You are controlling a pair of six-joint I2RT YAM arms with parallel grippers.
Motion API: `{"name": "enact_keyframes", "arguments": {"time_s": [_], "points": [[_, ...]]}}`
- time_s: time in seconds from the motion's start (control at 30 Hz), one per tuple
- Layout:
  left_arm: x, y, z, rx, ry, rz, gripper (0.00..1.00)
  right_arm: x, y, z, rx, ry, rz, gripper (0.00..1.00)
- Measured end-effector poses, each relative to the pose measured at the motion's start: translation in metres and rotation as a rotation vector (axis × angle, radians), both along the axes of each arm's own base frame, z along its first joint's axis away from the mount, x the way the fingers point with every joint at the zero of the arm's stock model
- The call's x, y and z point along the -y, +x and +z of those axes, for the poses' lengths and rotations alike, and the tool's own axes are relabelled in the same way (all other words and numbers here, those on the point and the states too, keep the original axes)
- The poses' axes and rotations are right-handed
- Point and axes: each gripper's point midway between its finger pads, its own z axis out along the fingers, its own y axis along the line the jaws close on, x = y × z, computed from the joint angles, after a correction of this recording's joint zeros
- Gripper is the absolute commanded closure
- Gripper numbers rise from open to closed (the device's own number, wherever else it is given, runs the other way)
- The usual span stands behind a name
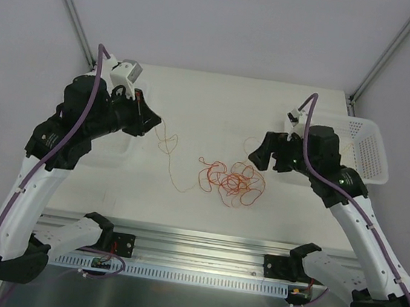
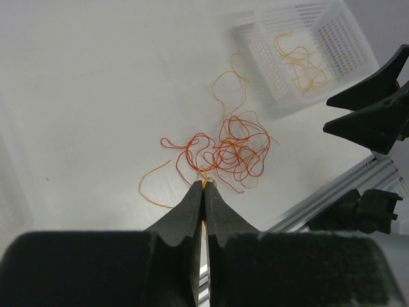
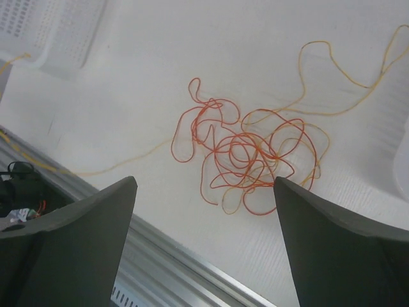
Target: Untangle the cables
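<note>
Cables (image 1: 231, 181) are seen in a curly red and orange knot in the middle of the table (image 1: 219, 103), between the two arms. One pale strand (image 3: 316, 43) is led out of the knot toward the left side. It is pinched between the pressed-together fingers of the left gripper (image 2: 204, 187), which is held away from the knot, most likely so that this strand can be pulled free. The right gripper (image 3: 204, 184) is held well above the knot with its fingers spread wide and nothing between them. It seems to be made ready to grab the pale strand near the left gripper. A white basket (image 1: 369, 155) is set at the right edge with a few pale strands laid in it, so it is probably meant for freed cables. Most of the knot is not yet undone.
</note>
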Motion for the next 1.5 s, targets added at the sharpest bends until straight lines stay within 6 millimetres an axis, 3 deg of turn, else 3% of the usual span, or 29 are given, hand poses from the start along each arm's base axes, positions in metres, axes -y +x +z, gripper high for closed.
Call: {"name": "enact_keyframes", "arguments": {"time_s": [0.17,0.4,0.63,0.93,1.07,1.17,1.33,1.37,1.43,1.5], "points": [[0.014,-0.001,0.009,0.006,-0.06,-0.054,0.99,-0.021,-0.017,0.023,0.049,0.106,0.127,0.04],[0.027,-0.003,0.005,-0.026,-0.11,-0.105,0.99,-0.077,-0.043,0.052,0.124,0.231,0.364,0.0],[0.032,-0.007,-0.005,-0.054,-0.116,-0.143,0.99,-0.132,-0.043,0.053,0.11,0.242,0.503,0.0],[0.039,-0.017,-0.009,-0.07,-0.13,-0.204,0.99,-0.19,-0.049,0.095,0.2,0.287,0.691,0.0],[0.038,-0.019,-0.006,-0.056,-0.133,-0.209,0.99,-0.212,-0.058,0.092,0.188,0.296,0.774,0.01],[0.037,-0.021,-0.003,-0.046,-0.136,-0.211,0.99,-0.226,-0.064,0.074,0.144,0.283,0.817,0.01],[0.037,-0.022,-0.002,-0.041,-0.138,-0.21,0.99,-0.243,-0.07,0.051,0.092,0.264,0.853,0.14],[0.037,-0.022,-0.002,-0.04,-0.138,-0.209,0.99,-0.245,-0.071,0.048,0.085,0.262,0.859,0.23],[0.035,-0.021,-0.001,-0.035,-0.135,-0.196,0.99,-0.249,-0.073,0.045,0.078,0.262,0.869,0.33],[0.033,-0.021,-0.001,-0.026,-0.132,-0.185,0.99,-0.251,-0.076,0.044,0.075,0.267,0.876,0.53]]}}
